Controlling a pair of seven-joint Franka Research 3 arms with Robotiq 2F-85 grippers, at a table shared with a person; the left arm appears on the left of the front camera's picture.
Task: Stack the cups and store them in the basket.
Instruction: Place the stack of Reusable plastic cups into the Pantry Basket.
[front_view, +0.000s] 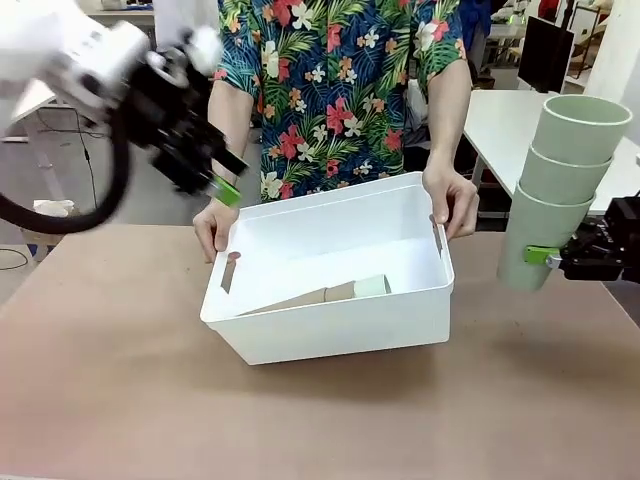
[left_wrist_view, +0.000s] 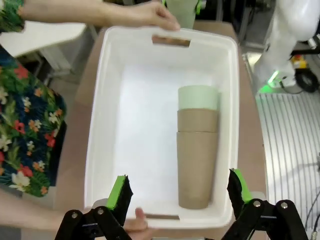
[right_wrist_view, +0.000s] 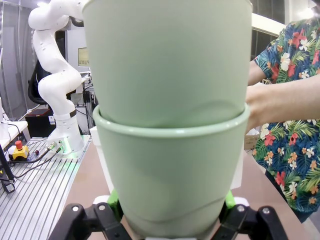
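The white basket (front_view: 330, 325) stands mid-table, tipped up a little at its far side. A person's hands (front_view: 452, 200) hold both short ends. Inside it lies a nested stack on its side: two tan-brown cups (left_wrist_view: 195, 170) with a mint cup (left_wrist_view: 198, 97) in them, also visible in the front view as the stack (front_view: 335, 292). My left gripper (front_view: 228, 176) hangs open above the basket's left end, its green pads (left_wrist_view: 120, 192) spread wide over the rim (left_wrist_view: 95, 125). My right gripper (front_view: 535, 257) is shut on the lowest of three nested mint cups (front_view: 570, 150), held upright right of the basket; this mint stack (right_wrist_view: 170, 100) looms close in the right wrist view.
The brown tabletop (front_view: 120, 400) is bare in front of the basket and to its left. A white table (front_view: 505, 115) stands behind at the right. The person stands close against the far edge. A thumb (left_wrist_view: 140, 217) rests on the basket's near rim under my left gripper.
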